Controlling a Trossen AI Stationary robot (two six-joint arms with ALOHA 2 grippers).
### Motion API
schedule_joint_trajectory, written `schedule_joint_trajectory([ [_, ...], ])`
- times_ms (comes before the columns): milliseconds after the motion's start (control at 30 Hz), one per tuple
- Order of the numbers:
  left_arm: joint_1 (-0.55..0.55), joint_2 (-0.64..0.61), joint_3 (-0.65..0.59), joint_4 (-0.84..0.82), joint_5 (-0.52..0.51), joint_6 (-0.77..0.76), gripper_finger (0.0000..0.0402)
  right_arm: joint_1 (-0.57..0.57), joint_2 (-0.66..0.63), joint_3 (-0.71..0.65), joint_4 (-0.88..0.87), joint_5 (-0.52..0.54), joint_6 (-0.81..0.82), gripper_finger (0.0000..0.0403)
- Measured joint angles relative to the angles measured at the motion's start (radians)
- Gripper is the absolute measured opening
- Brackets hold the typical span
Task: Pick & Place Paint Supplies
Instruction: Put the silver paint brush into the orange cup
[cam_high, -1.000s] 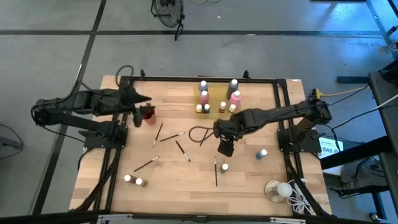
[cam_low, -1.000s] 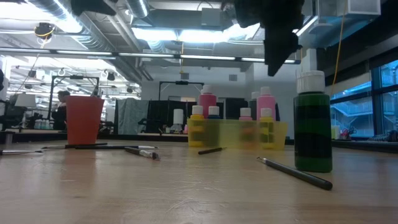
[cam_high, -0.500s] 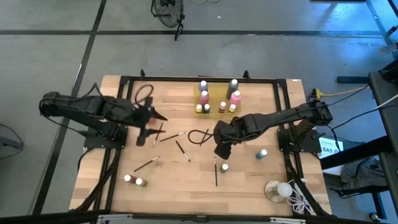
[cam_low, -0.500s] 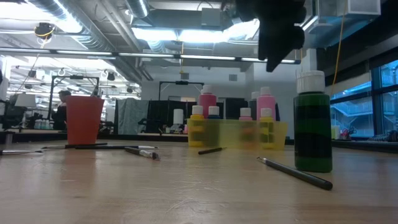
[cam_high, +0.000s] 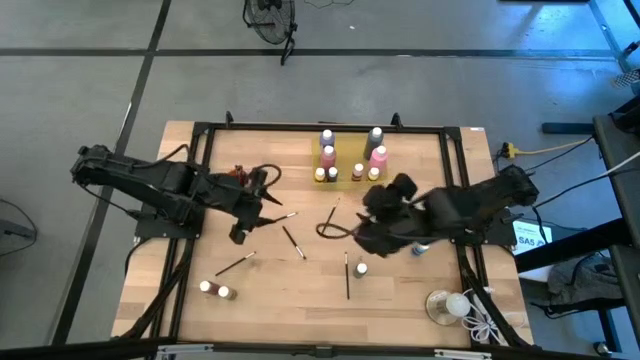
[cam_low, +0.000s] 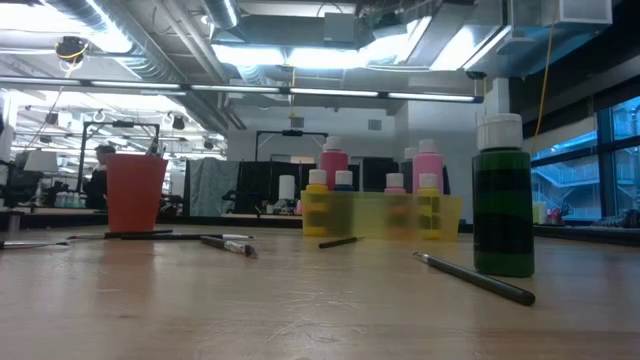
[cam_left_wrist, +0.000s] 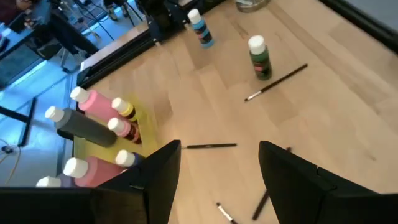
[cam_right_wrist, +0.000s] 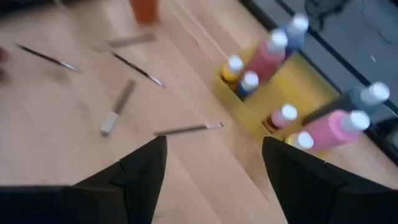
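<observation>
Paintbrushes (cam_high: 292, 239) lie scattered mid-table, bottles grouped in the yellow tray (cam_high: 352, 171). My left gripper (cam_left_wrist: 219, 163) hovers over the brushes, fingers parted and empty; right gripper (cam_right_wrist: 214, 155) wide, empty. I'd line the fingers across one handle, descend straight.

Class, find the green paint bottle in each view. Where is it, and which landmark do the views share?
High view: green bottle low of centre, beside a brush.
Low view: at right, tall in the foreground.
Left wrist view: upper right of centre.
Right wrist view: not in it.
Shared landmark: yellow tray of bottles.
</observation>
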Motion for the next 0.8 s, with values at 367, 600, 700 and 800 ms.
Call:
schedule_joint_trajectory([
  [367,0.042,0.078,0.001,-0.012,0.111,0.076,0.0212,0.183,-0.001,0.359,0.0,0.113,-0.144,0.0268],
  [600,0.035,0.222,0.001,-0.02,0.14,0.014,0.0212,0.27,-0.001,0.393,0.045,0.123,-0.272,0.0268],
  [700,0.009,0.294,0.001,-0.016,0.112,0.015,0.0212,0.304,0.0,0.393,0.034,0.109,-0.281,0.0268],
  [800,-0.031,0.376,0.001,0.01,0.056,0.048,0.0212,0.341,0.015,0.393,0.034,0.11,-0.294,0.0268],
])
